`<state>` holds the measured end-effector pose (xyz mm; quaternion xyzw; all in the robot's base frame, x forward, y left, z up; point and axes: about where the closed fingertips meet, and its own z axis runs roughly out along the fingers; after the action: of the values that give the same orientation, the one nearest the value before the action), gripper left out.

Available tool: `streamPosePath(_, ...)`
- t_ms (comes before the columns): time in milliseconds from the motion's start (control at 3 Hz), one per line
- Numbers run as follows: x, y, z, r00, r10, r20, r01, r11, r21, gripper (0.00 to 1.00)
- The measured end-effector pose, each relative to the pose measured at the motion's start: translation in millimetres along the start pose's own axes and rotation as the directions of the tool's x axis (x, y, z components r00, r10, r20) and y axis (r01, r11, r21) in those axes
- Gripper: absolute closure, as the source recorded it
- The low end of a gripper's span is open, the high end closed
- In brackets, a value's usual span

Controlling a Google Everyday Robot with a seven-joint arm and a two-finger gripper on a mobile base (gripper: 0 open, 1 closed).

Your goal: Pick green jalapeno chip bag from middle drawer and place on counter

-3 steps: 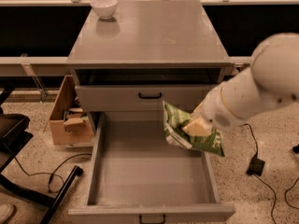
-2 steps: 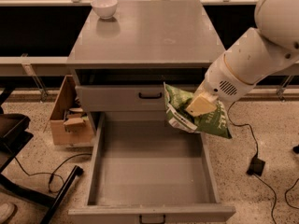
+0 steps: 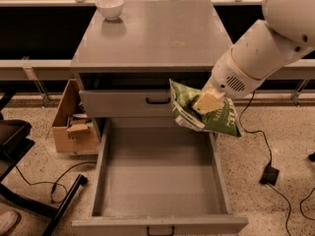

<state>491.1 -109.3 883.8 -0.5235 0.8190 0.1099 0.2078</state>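
My gripper (image 3: 206, 102) is shut on the green jalapeno chip bag (image 3: 221, 118) and holds it in the air above the back right corner of the open middle drawer (image 3: 157, 173). The bag hangs tilted, its white lettering showing. It is below the level of the counter (image 3: 152, 33), in front of the counter's right front edge. The drawer is pulled out toward me and its grey floor is bare. My white arm (image 3: 266, 48) reaches in from the upper right.
A white bowl (image 3: 109, 7) stands at the counter's back left corner. A shut drawer front with a black handle (image 3: 158, 101) is above the open drawer. A cardboard box (image 3: 74, 122) sits on the floor to the left. Black cables and a chair base lie around.
My gripper has lifted the chip bag up, out of the drawer, toward the counter's height. The arm has risen with it.
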Motion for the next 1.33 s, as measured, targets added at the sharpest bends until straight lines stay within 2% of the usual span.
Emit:
streamPosePath(333,-12.0,-38.3,-9.2,0.999,0.012,-0.043,-0.010,0.9989,0.047,1.00)
streamPosePath(667,-43.4,-92.8,-36.2,0.999,0.001,-0.049,0.006,0.9892,0.146,1.00)
streamPosePath(1000,-78.5,-143.0,-74.2,0.999,-0.036,-0.007,0.036,0.9612,0.273,1.00)
streamPosePath(1333,-101.1,-187.2,-94.8,0.997,-0.051,0.054,0.028,0.9322,0.361,1.00)
